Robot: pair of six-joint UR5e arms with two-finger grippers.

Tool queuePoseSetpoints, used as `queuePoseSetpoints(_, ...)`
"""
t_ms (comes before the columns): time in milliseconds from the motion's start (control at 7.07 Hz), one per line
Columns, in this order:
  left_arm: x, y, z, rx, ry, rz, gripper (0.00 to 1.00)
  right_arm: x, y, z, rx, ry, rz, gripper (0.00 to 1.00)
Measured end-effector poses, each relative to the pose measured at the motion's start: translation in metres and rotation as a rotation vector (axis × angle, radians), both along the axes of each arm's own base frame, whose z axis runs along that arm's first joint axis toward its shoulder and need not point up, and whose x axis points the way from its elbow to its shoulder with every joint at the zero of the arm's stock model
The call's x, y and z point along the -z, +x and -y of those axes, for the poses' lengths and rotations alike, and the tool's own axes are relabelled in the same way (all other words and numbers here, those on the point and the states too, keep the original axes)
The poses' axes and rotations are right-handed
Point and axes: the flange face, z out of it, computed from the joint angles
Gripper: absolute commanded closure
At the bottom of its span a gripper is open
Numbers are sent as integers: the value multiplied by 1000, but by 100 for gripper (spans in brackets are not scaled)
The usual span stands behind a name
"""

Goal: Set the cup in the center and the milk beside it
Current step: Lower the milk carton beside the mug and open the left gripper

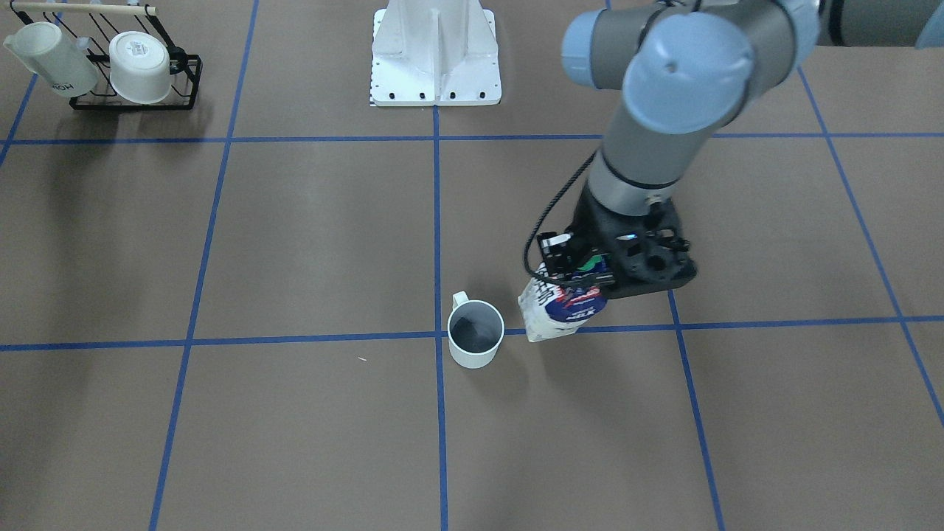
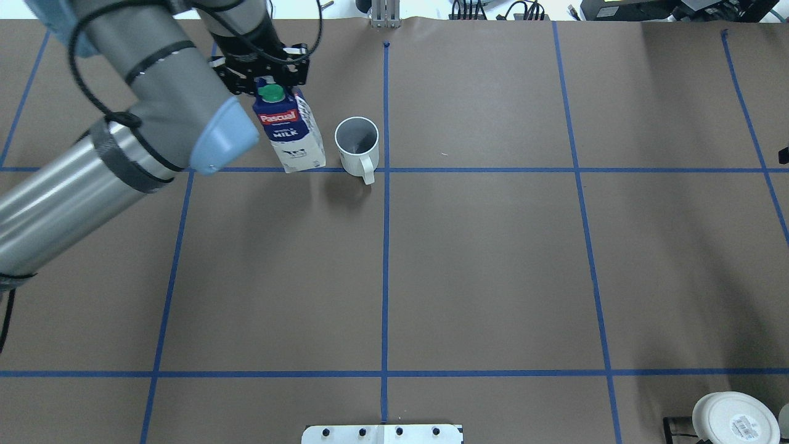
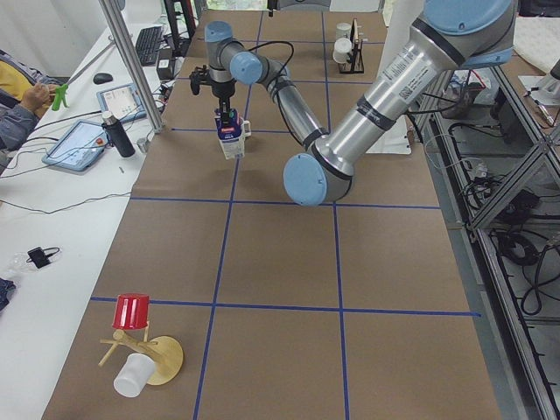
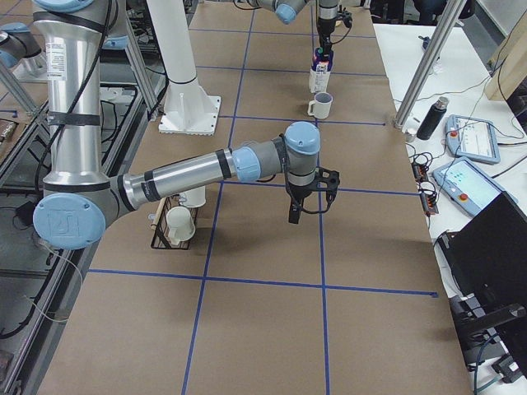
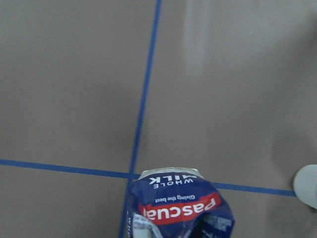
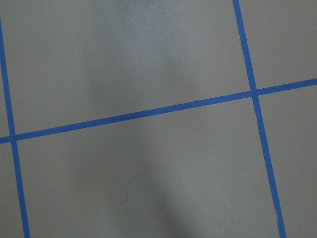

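Note:
The white mug, the cup (image 1: 476,335), stands upright near the table's centre crossing of blue tape lines; it also shows in the overhead view (image 2: 356,145). Its handle points toward the robot. The milk (image 2: 290,132) is a blue and white carton with a green cap, close beside the cup on the robot's left, slightly tilted. My left gripper (image 2: 271,83) is shut on the carton's top ridge. The carton's base is at or just above the table; I cannot tell which. My right gripper (image 4: 306,202) hangs over bare table; it is open.
A black wire rack (image 1: 184,88) holding a squat white cup (image 1: 140,66) and another white mug stands near the robot's right side. The white robot base plate (image 1: 435,81) is at the back centre. A wooden stand with a red cup (image 3: 131,311) sits at the table's left end.

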Motion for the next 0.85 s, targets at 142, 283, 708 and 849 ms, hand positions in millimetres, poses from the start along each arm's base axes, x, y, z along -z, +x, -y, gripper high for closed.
queuePoseSetpoints(142,4,21,1,3,1,-1,100,0,0,0,1,1,0,0)
queuePoseSetpoints(283,3,28,2,9,5,4,100,0,0,0,2,2,2,0)
queuePoseSetpoints(708,-7,36,10,22,22,11,20,3,-1,0,4,6,6,0)
queuePoseSetpoints(849,-9,39,10,21,28,6,2,3,-1,0,4,6,6,0)
